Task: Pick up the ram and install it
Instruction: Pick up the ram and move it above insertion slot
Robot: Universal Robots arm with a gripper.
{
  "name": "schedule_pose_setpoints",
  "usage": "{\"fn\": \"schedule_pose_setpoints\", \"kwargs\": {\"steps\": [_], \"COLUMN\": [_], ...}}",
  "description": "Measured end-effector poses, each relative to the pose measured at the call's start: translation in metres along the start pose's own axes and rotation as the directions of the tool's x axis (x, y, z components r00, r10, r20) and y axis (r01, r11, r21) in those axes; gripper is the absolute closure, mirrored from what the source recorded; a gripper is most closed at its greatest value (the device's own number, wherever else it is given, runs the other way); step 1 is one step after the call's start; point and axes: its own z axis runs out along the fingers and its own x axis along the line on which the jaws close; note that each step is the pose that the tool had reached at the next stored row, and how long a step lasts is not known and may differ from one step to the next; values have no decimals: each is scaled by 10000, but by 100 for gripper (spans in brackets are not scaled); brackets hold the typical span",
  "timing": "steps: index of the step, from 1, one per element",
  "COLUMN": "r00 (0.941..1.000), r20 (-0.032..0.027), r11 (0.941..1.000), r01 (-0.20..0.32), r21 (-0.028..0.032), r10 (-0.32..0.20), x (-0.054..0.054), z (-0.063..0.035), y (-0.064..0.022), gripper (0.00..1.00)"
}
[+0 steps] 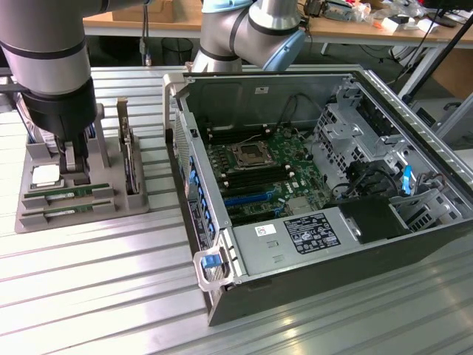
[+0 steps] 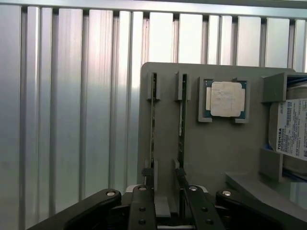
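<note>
Thin green ram [image 1: 66,194] stands on edge in grey holder [image 1: 29,222].

Thin green ram [image 2: 182,115] — on edge, slotted

There are two ram sticks [image 1: 66,192] [image 1: 63,209], one square silver processor chip [image 2: 226,99] and one hard drive [image 2: 293,129] with a white label, all in one gray holder [image 2: 216,148]. One open computer case [image 1: 332,275] sits on the bench [image 1: 111,296], holding one motherboard [image 1: 266,174] and one silver power supply [image 1: 255,253].
</note>
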Motion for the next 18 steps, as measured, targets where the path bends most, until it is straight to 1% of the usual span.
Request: {"fn": "schedule_pose_setpoints", "kwargs": {"steps": [11,16,18], "r00": [10000,10000,10000], "r20": [0,1,1], "r11": [10000,10000,10000], "r01": [-2,-1,-1], "r21": [0,1,1], "r10": [2,1,1], "x": [2,5,5], "z": [71,143,156], "y": [55,56,56], "gripper": [70,70,70]}}
